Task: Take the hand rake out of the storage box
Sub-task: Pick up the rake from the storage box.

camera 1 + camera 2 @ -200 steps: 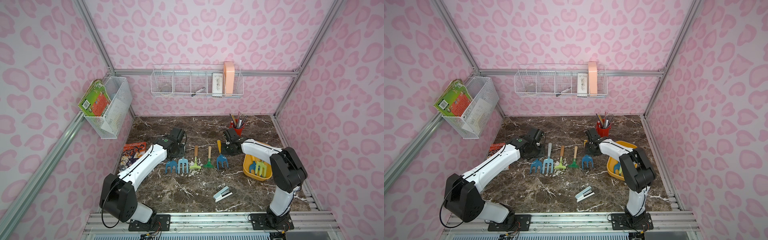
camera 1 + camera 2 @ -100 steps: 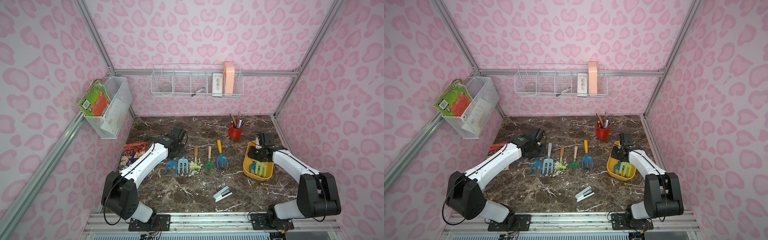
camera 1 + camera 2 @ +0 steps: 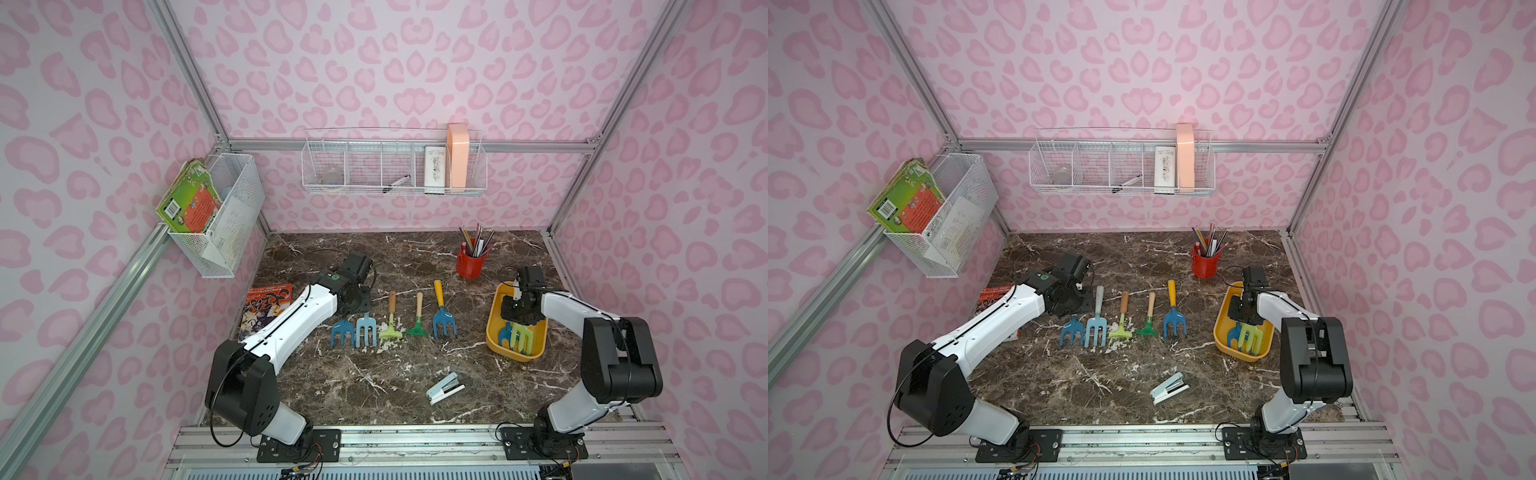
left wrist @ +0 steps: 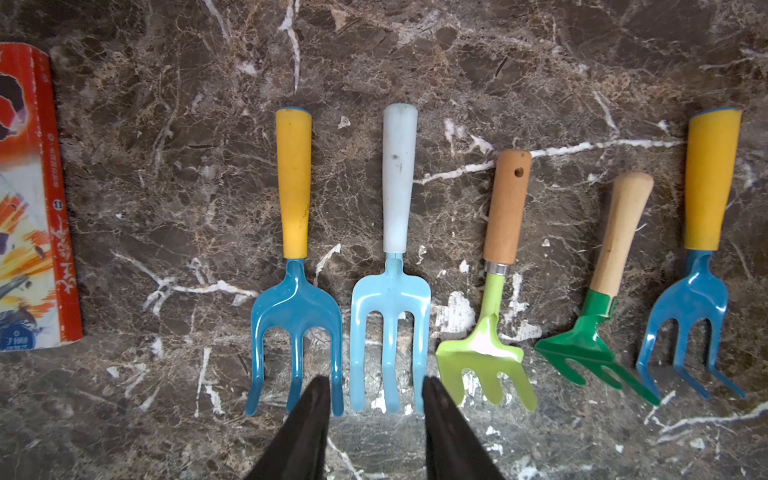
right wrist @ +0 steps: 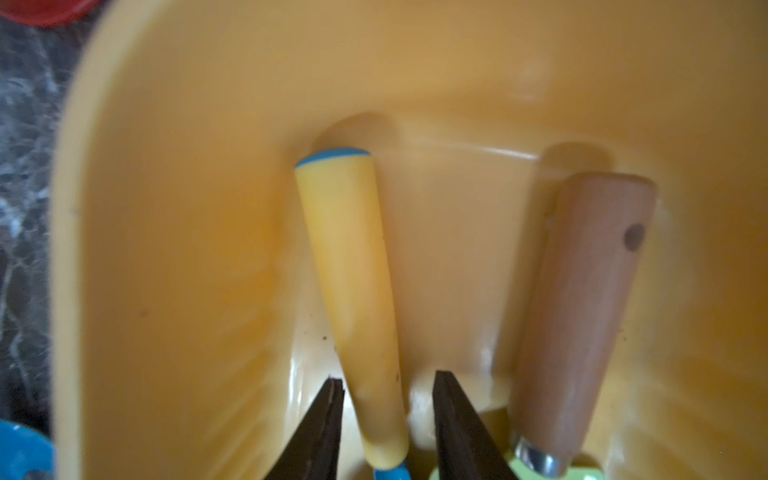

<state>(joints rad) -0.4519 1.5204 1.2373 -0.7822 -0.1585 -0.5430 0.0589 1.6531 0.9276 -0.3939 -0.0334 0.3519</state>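
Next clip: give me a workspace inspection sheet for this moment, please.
Surface: dark veined marble tabletop.
Job's things: yellow storage box holds a yellow-handled tool and a wooden-handled tool; row of five hand tools lies on the table outside it.
Clutter: stapler, red pencil cup, comic book.
Grippers: left gripper open, empty, above the row; right gripper open, jaws straddling the yellow handle inside the box.
Cables: black loops at both arm bases.
Surroundings: pink patterned walls, two white wire baskets.
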